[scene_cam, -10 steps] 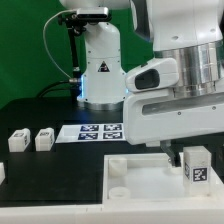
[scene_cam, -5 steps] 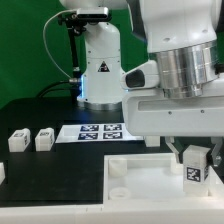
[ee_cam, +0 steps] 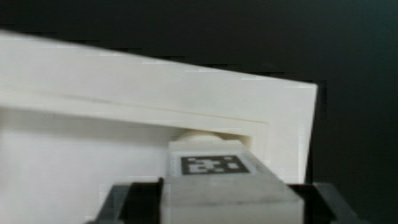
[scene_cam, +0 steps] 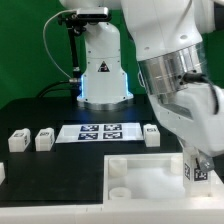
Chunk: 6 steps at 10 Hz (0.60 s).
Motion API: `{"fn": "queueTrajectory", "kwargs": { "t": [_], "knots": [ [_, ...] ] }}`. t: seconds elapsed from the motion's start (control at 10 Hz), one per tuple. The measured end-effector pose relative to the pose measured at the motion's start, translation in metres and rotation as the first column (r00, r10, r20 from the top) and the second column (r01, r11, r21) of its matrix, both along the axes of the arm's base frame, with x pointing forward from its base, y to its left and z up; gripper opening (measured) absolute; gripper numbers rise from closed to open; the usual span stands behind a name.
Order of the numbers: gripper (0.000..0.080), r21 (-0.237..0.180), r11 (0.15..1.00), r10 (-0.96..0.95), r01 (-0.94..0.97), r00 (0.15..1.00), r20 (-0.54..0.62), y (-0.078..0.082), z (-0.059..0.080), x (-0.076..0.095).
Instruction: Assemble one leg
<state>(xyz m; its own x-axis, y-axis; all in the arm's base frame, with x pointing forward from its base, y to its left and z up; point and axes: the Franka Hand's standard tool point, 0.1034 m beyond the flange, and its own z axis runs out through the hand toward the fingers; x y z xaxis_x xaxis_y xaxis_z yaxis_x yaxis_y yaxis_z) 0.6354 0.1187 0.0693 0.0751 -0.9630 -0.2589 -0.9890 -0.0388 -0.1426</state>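
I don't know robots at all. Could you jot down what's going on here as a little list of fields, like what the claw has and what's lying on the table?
claw: the claw is shut on a leg, one finger on each side
held leg: tag faces the wrist camera, its tip at the tabletop piece
tabletop piece: large, flat, white, with a round hole near a corner
loose legs: three on the black table: one, one, one
marker board: the marker board lies flat behind the tabletop piece
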Motion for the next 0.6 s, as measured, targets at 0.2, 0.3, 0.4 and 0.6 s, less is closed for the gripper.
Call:
{"fn": "queueTrajectory", "kwargs": {
  "t": [0.2, 0.3, 0.4, 0.6],
  "knots": [
    [0.0300, 0.001, 0.999, -0.037, 0.037, 0.999, -0.002, 0.0011, -0.0005, -0.0001],
    [0.0300, 0.000, 1.000, -0.028, 0.028, 1.000, 0.000, 0.0011, -0.0006, -0.0001],
    [0.0478, -0.005, 1.000, 0.007, -0.007, 1.000, 0.010, 0.0010, -0.0006, -0.0001],
    [0.0590, -0.028, 0.984, 0.174, -0.174, 0.985, 0.007, -0.0005, 0.0003, -0.0027]
  ]
}}
